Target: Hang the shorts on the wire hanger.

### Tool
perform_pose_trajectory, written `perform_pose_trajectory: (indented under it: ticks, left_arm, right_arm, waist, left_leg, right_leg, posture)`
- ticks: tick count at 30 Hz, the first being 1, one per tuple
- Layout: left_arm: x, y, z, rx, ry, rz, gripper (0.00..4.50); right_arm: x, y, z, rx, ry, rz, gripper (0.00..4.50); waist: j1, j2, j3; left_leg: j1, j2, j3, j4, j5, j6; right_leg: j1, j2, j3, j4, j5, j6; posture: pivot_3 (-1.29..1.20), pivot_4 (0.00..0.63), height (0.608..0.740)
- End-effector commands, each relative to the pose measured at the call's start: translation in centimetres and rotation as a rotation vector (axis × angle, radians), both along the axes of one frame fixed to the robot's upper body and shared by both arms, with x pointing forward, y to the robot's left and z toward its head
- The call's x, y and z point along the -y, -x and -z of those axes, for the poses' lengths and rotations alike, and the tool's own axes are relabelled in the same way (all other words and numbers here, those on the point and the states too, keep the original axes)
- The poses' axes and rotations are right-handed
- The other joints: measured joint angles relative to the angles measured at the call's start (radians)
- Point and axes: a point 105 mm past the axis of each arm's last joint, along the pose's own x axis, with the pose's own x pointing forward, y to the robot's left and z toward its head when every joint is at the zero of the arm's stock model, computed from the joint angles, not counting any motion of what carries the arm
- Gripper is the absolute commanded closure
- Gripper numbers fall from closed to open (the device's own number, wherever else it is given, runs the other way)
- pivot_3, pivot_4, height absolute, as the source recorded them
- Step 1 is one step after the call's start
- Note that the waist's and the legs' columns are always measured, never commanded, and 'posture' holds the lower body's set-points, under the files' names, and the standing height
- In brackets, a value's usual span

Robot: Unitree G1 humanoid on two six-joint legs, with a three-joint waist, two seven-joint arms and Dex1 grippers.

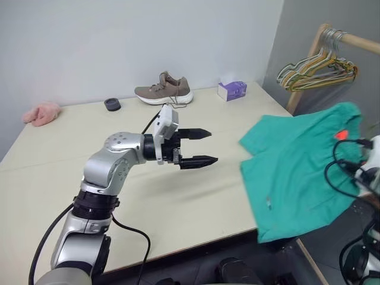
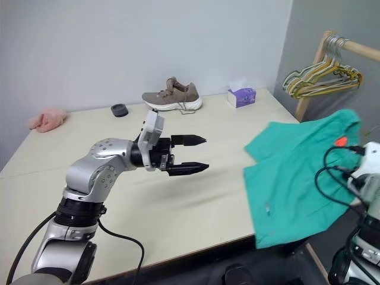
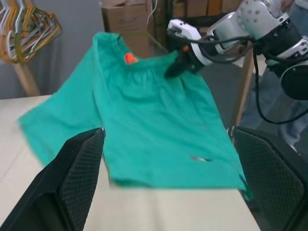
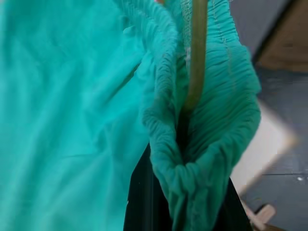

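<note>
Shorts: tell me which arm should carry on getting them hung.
Right, probably. The right gripper is shut on the shorts' gathered waistband, with the wire hanger running through the bunched fabric. The left gripper hangs open over the table, holding nothing.

Plain teal-green fabric shorts (image 1: 297, 172) with an orange tag (image 1: 341, 134), a thin olive-green wire hanger (image 4: 196, 57), pale beige tabletop (image 1: 178, 196), pink fluffy cloth (image 1: 41, 113), black-fingered left tool (image 1: 200, 146)

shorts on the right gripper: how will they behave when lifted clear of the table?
Probably floppy: the shorts drape over the table edge and sag from the right gripper. Likely light, since one pinch of gathered waistband holds a whole side up. The loose legs may drag or swing; the fabric bunches around the wire hanger rather than holding shape.
</note>
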Motion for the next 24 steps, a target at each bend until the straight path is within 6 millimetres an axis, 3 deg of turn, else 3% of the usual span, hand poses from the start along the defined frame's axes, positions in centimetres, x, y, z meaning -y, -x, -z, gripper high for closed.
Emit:
perform_pose_trajectory:
  ticks: [1,5,8,24]
  left_arm:
    - [1.9,0.3,-1.7,0.111,0.008,0.035,0.04]
    - [3.5,0.9,-2.6,0.139,0.020,0.089,0.04]
    - [4.3,1.3,-2.9,0.157,0.020,0.123,0.04]
    - [6.5,2.4,-4.0,0.149,0.028,0.256,0.04]
  right_arm:
    - [3.3,-0.1,-4.2,0.120,0.066,0.137,4.50]
    - [5.8,-0.3,-6.4,0.164,0.090,0.231,4.50]
    - [6.8,-0.2,-7.0,0.169,0.089,0.271,4.50]
    - [10.0,1.5,-6.5,0.075,0.087,0.332,4.50]
  waist:
    - [-0.009,0.001,0.000]
    - [-0.021,0.001,0.000]
    - [-0.032,0.001,0.000]
    - [-0.042,0.003,0.000]
  left_leg:
    - [0.000,0.000,0.001,0.000,0.000,0.000]
    - [0.001,0.000,0.007,-0.001,0.000,0.000]
    - [0.001,0.000,0.011,-0.001,0.000,0.000]
    - [0.003,0.000,0.016,-0.002,-0.001,0.001]
  right_leg:
    - [0.000,0.000,0.001,0.000,0.001,-0.001]
    - [0.002,0.000,0.003,-0.001,-0.001,0.002]
    - [0.003,0.000,0.004,-0.001,-0.002,0.002]
    - [0.003,0.001,0.007,-0.002,-0.003,0.004]
  posture:
    - [-0.34,0.000,0.740]
    - [-0.34,0.000,0.740]
    - [-0.34,0.000,0.740]
    - [-0.36,0.000,0.740]
